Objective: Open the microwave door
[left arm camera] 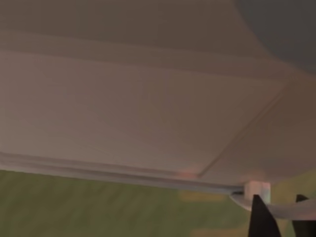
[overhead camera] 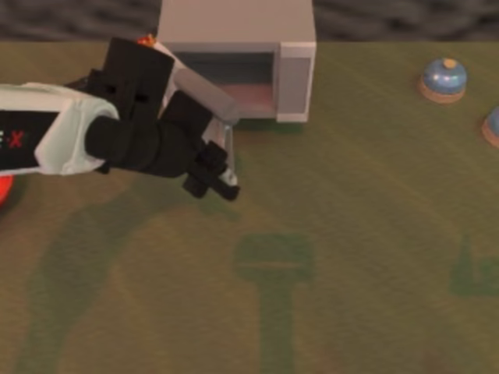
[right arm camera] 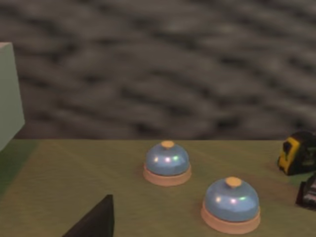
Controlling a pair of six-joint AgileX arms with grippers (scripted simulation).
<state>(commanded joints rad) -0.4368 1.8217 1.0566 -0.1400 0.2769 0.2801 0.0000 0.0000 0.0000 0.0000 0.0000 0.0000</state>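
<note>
The microwave [overhead camera: 238, 31] stands at the table's back centre, its pinkish cavity [overhead camera: 249, 93] exposed. The microwave door [overhead camera: 204, 92] is partly open, slanting from its hinge at the left toward the front right, standing almost edge-on from above. My left gripper [overhead camera: 226, 181] is at the door's free edge, shut on the pale door handle [left arm camera: 284, 210], whose bar passes between the two dark fingertips [left arm camera: 259, 219]. The door's pinkish-grey face [left arm camera: 138, 113] fills most of the left wrist view. My right gripper [right arm camera: 96, 222] is out of the top view, parked at the right near the bells.
Two blue bells on tan bases [overhead camera: 444, 78] [overhead camera: 493, 125] stand at the back right, also in the right wrist view [right arm camera: 167, 163] [right arm camera: 231, 205]. A yellow-black tape measure [right arm camera: 296, 155] lies beyond them. A red object [overhead camera: 4, 191] shows at the left edge.
</note>
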